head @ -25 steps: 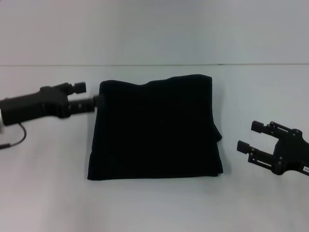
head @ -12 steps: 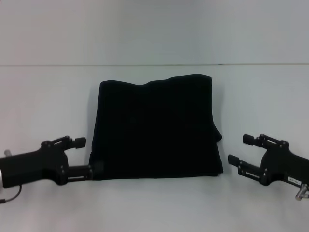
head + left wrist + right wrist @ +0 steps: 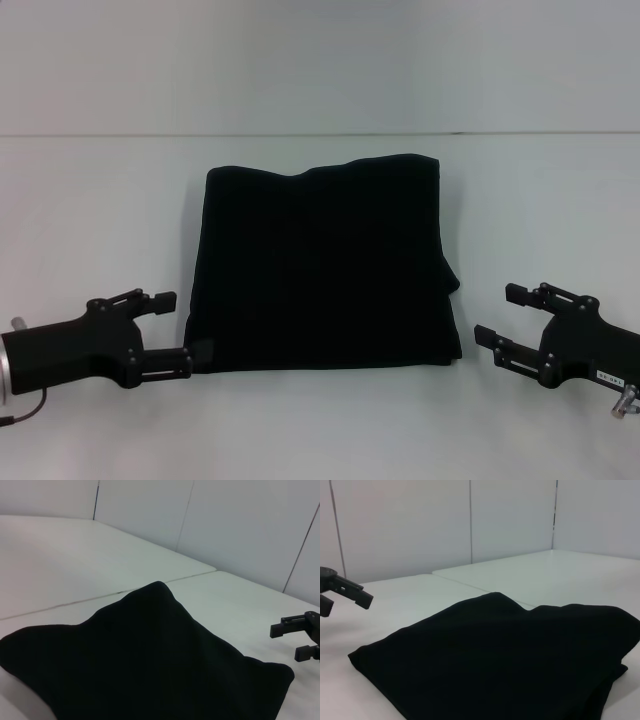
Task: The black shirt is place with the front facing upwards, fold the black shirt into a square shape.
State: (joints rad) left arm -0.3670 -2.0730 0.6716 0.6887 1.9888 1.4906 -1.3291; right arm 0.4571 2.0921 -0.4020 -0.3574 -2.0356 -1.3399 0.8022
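Gripper on my left arm (image 3: 177, 329) sits low at the near left corner of the black shirt (image 3: 322, 265), its fingers spread apart; the lower fingertip hovers above the cloth's corner edge while the upper one stands free just beside the left edge, so nothing is clamped between them. My right gripper (image 3: 500, 316) hangs off the shirt's near right corner, close beside it but apart from the cloth, with its two fingers wide apart and holding nothing.

The shirt lies folded into a roughly square block in the middle of the white surface (image 3: 100, 220). Its near edge runs straight between my two grippers. The far edge dips a little near the middle, and the right side shows a small bulge of loose fabric partway down. No lettering or label shows on the upper face; it is plain black all over.

From my left wrist camera the shirt (image 3: 135, 660) fills the lower part of the picture as a thick dark pad with rounded corners, and my right gripper (image 3: 300, 639) shows farther off beyond it, over the bare surface. From my right wrist camera the shirt (image 3: 510, 655) again spreads across the foreground, with my left gripper (image 3: 342, 596) seen beyond its far corner. Pale wall panels (image 3: 510, 515) stand behind the surface.
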